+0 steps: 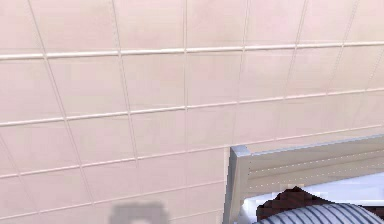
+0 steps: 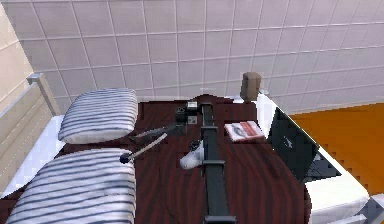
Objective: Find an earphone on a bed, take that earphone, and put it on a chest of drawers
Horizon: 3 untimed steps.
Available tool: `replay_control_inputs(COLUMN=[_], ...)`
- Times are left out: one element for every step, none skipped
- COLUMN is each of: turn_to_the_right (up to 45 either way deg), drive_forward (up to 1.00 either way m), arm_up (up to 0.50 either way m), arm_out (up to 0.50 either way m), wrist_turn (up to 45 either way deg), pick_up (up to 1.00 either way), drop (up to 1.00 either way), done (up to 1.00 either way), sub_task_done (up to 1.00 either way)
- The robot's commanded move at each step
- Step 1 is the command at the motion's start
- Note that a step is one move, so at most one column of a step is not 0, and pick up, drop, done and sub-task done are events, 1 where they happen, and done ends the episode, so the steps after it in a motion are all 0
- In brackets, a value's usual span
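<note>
My gripper (image 2: 130,146) shows against the bed's (image 2: 250,175) dark blanket near its striped pillows (image 2: 100,112), and I cannot tell how my jaws stand or whether they hold anything, while a small white curved thing (image 2: 193,152), maybe the earphone, lies mid-bed beside my arm (image 2: 210,170).

Bed (image 2: 250,168): dark red cover, pale frame, two grey-striped pillows (image 2: 100,112) at the head end. A small curved white object (image 2: 193,153) lies flat on the cover near the bed's middle; whether it is the earphone cannot be told.
</note>
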Motion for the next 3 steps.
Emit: replay_control_inputs(turn_to_the_right=[0.0,0.0,0.0], drive_forward=[0.0,0.0,0.0], arm_up=[0.0,0.0,-0.3], arm_out=[0.0,0.0,0.0], wrist_turn=[45.0,45.0,0.0], pick_up=[0.0,0.0,0.0], drop=[0.0,0.0,0.0], done=[0.0,0.0,0.0], sub_task_done=[0.0,0.0,0.0])
